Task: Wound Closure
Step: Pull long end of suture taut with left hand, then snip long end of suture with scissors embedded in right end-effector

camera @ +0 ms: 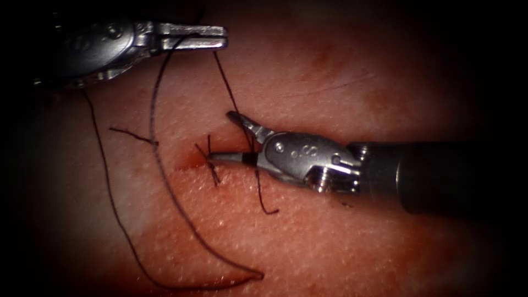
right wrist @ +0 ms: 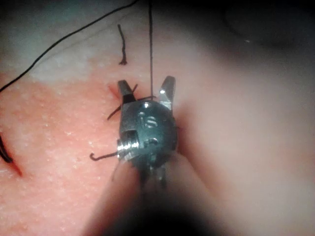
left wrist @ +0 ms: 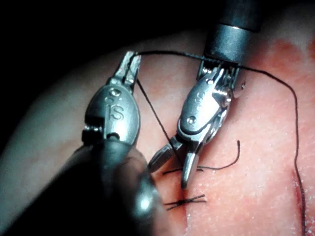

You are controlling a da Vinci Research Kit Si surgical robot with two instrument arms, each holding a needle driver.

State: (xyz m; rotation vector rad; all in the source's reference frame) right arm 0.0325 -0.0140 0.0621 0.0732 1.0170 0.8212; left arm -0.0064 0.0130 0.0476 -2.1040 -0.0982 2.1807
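My left tool point(camera: 223, 37) is at the upper left, jaws shut on the dark thread point(camera: 234, 102). From there one strand runs taut down to a knotted stitch point(camera: 212, 161) on the tissue point(camera: 341, 82). My right tool point(camera: 221, 136) comes in from the right, open, one jaw on each side of that strand just above the stitch, holding nothing. Up close, the left tool point(left wrist: 132, 61) pinches the thread and the right tool point(left wrist: 169, 176) point(right wrist: 146, 83) straddles it. A long loop of thread point(camera: 157, 137) trails down to a sharp bend point(camera: 258, 273). Whether the needle lies there, I cannot tell.
Red fluid point(camera: 247, 220) stains the tissue below and to the right of the stitch. A short thread tail point(camera: 267, 208) curls under the right tool. Another loose end point(camera: 132, 135) lies left of the stitch. A second tied stitch point(left wrist: 184, 201) sits close by.
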